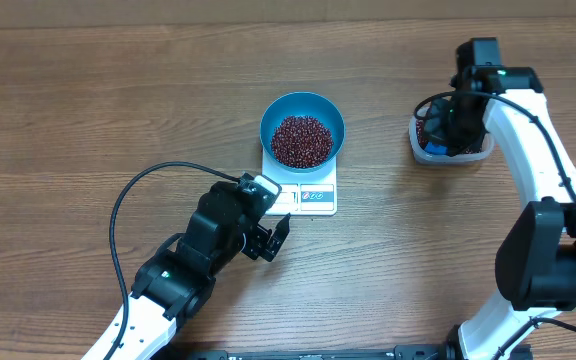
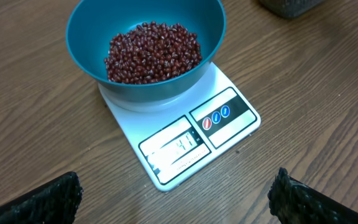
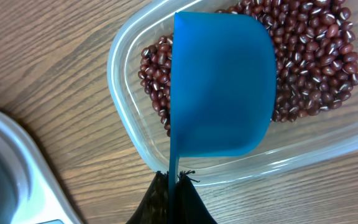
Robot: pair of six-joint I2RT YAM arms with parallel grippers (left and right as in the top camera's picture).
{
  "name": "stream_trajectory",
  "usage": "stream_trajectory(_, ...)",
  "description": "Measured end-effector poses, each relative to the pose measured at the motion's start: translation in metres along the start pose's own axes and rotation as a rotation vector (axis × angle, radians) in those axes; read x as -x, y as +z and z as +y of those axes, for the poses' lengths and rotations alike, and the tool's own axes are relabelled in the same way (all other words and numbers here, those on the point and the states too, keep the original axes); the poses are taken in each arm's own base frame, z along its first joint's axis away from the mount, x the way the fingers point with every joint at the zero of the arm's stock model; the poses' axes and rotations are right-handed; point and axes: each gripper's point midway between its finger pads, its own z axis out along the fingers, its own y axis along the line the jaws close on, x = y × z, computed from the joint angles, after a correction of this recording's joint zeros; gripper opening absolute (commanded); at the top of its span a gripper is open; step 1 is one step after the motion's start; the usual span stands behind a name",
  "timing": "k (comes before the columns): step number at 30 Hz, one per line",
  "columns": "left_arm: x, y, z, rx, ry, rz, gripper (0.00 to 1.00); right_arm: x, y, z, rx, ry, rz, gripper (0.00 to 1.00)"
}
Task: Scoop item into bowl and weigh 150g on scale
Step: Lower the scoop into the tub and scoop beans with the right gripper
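Spillage threatens: right gripper (image 3: 174,186), at two o'clock, pinches small blue plastic scoop (image 3: 219,93) over clear plastic tub (image 3: 123,118); a heaped, tilted load could overshoot the weight. Dark red-brown beans (image 1: 302,140) sit in round blue bowl (image 1: 302,99) on flat white scale (image 1: 316,197), centre; left gripper (image 1: 268,240) gapes.

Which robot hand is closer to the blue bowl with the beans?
Left. The left gripper hangs open just in front of the scale that the bowl sits on. The right gripper is farther away, over the clear tub, shut on the blue scoop.
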Motion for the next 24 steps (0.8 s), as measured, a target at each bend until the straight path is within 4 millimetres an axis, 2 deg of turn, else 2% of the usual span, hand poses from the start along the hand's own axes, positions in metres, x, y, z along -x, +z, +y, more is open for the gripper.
stream_trajectory(11, 0.006, 0.0, 0.0, 0.002, 0.001, -0.025, 1.0, 0.001, -0.003, -0.006, 0.076, 0.003, 0.031, 0.04)
stream_trajectory(18, 0.005, 0.0, 0.0, 0.002, 0.0, -0.02, 1.0, 0.009, -0.025, -0.004, 0.076, -0.008, 0.013, 0.04)
stream_trajectory(24, 0.005, 0.0, 0.0, 0.002, 0.0, -0.021, 1.0, 0.01, -0.034, -0.013, 0.035, 0.001, 0.014, 0.04)
